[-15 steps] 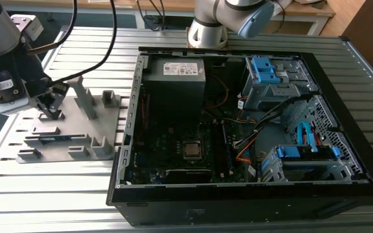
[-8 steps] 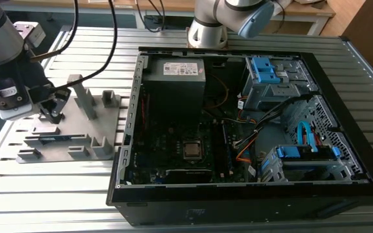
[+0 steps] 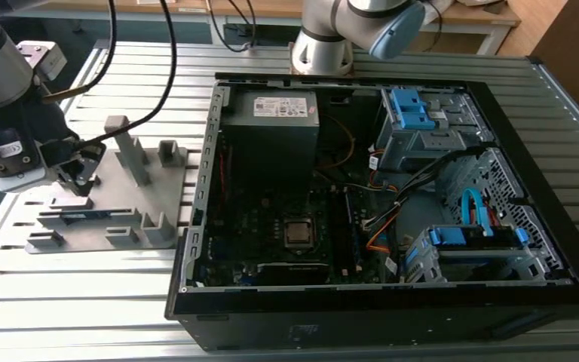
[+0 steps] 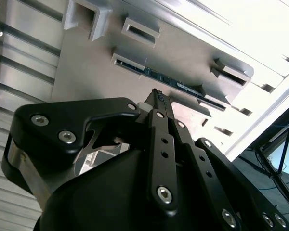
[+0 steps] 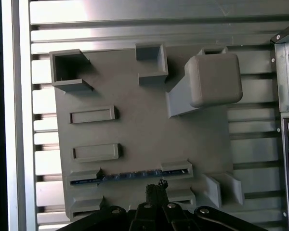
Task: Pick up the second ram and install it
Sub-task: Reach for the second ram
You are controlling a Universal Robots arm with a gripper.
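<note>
Gripper (image 5: 156, 186) tips are drawn together, clamped on nothing, and hang just above a grey fixture. Between the tips I can make out no gap in both wrist views, though the angle is steep.

The second ram (image 5: 130, 175) is a thin dark blue stick standing on its long edge, each end tucked into a slotted holder of the grey plastic fixture (image 5: 135, 130).

Likely risk: with the tips together they cannot straddle so thin a board. A descent from this pose would probably push down on its top edge or its chips rather than take hold. The two end holders add a second hazard. A grasp away from mid-length, or a lift that is not straight, could bind one end in its slot and tilt or flex the stick.

Relative to the gripper, the ram lies just beside and below the tips, close to its mid-length and apart from them. The second wrist view shows the gripper (image 4: 157, 95) pointing at the ram (image 4: 168, 79) with bare fixture between.

In the exterior view, the gripper (image 3: 73, 177) hovers over the fixture (image 3: 139, 204), where the ram (image 3: 73, 217) shows as a short blue line. The fixture rests on a slatted metal bench (image 3: 68, 302). An open computer case (image 3: 194, 226) lies flat toward the exterior view's right, well apart from the gripper.
</note>
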